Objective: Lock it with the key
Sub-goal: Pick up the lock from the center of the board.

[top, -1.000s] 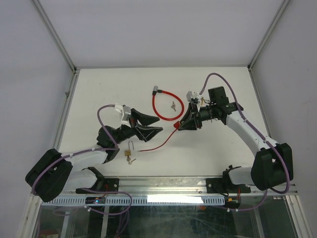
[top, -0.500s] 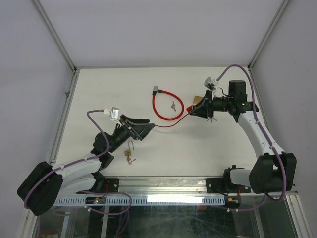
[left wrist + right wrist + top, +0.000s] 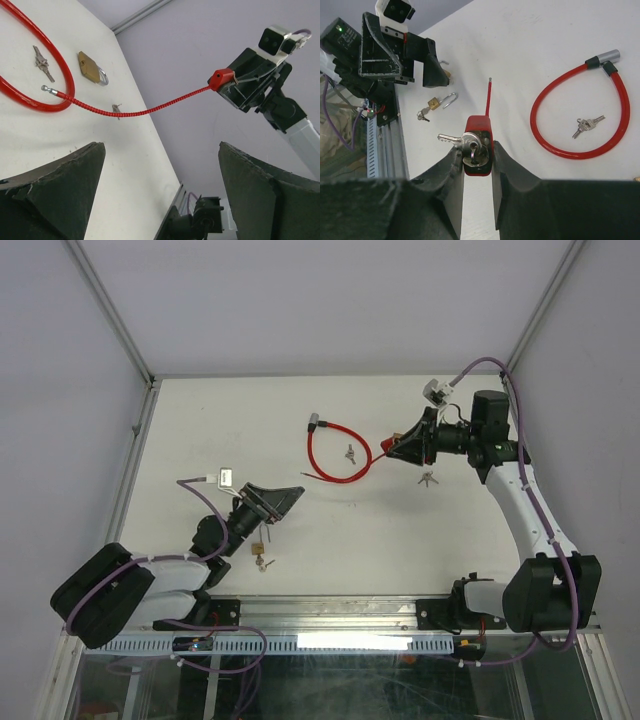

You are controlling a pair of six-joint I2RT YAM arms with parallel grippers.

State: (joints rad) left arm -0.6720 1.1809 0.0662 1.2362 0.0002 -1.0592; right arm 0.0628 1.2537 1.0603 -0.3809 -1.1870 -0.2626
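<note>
Top view: left gripper (image 3: 278, 502) spread wide and empty over white table (image 3: 200, 420), small brass padlock (image 3: 259, 544) just beside it, left wrist view: thin red cable (image 3: 125, 112) hanging in the air from right gripper (image 3: 235, 87), right wrist view: right gripper clamped on red plastic lock body (image 3: 478, 150), silver keys (image 3: 462, 142) at its face.

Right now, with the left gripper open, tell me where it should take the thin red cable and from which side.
Probably the stretch just behind the metal tip, where the thin red cable hangs free in the air, leading to the lock body in the right gripper. Bring the left gripper in from the near side, fingers astride it.
</note>
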